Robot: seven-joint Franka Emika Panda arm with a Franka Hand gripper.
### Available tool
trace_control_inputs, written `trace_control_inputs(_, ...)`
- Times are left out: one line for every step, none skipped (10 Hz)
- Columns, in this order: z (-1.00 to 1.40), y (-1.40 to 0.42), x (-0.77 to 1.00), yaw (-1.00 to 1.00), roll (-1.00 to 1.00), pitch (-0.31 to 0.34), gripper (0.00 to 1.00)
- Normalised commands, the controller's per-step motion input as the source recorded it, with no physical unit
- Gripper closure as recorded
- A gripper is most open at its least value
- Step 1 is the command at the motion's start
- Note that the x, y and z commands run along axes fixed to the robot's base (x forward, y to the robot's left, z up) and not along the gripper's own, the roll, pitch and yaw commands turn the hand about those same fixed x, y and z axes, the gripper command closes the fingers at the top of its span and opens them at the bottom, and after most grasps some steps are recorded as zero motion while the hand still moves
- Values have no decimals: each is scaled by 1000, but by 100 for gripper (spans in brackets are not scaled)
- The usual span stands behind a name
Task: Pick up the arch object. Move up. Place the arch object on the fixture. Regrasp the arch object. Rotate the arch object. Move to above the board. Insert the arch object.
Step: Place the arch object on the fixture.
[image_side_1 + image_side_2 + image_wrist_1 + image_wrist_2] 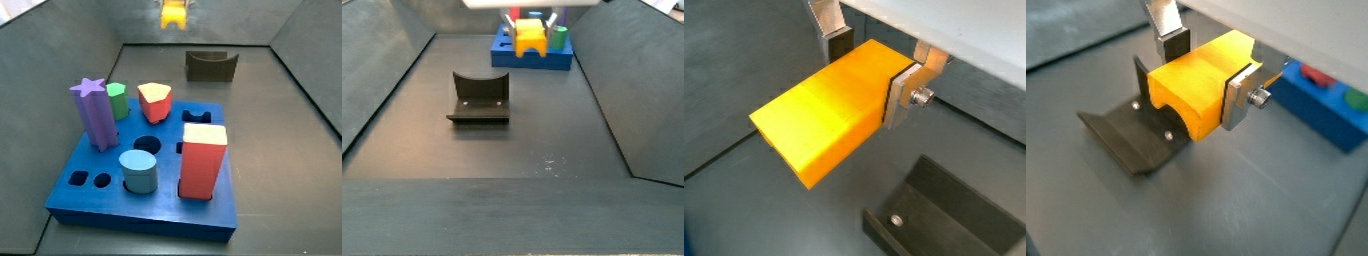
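Note:
The arch object [1193, 85] is a yellow-orange block with a curved notch, and my gripper [1207, 75] is shut on it, one silver finger [905, 90] on each side. It hangs in the air above the floor. In a side view the arch object [531, 38] floats high, in front of the board [543, 58]. The fixture [480, 97], a dark notched bracket, stands on the floor below and beside the held block, as both wrist views show [1140, 135] [945, 215]. In a side view the arch object [174, 14] is far behind the blue board [167, 203].
On the board stand a purple star post [92, 115], a green peg [116, 100], a red pentagon peg [155, 101], a light blue cylinder [139, 170] and a big red block with a pale top [202, 160]. Dark sloping walls [382, 80] enclose the floor.

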Motion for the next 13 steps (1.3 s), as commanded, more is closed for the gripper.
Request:
trace_control_inputs(243,207,1000,36,-1000,-4,100)
trace_control_inputs(158,158,1000,28,-1000,22,100)
trace_control_inputs(131,141,1000,21,-1000,48,100)
trace_control_inputs(84,119,1000,5,-1000,86,100)
trace_control_inputs(48,104,1000,-12,-1000,108,100)
trace_control_inputs(33,93,1000,-30,-882,120,100)
trace_control_inputs(18,85,1000,-46,-729,122,100)
trace_control_inputs(0,76,957,-64,-526,115,100)
trace_control_inputs(-7,68,900,-73,-372,108,100)
trace_control_inputs(-8,57,859,-74,-285,105,100)
trace_control_inputs(-5,41,765,-78,-201,88,100)
trace_control_inputs(-10,45,660,-68,-183,76,100)
trace_control_inputs(-14,43,588,-61,-178,80,100)
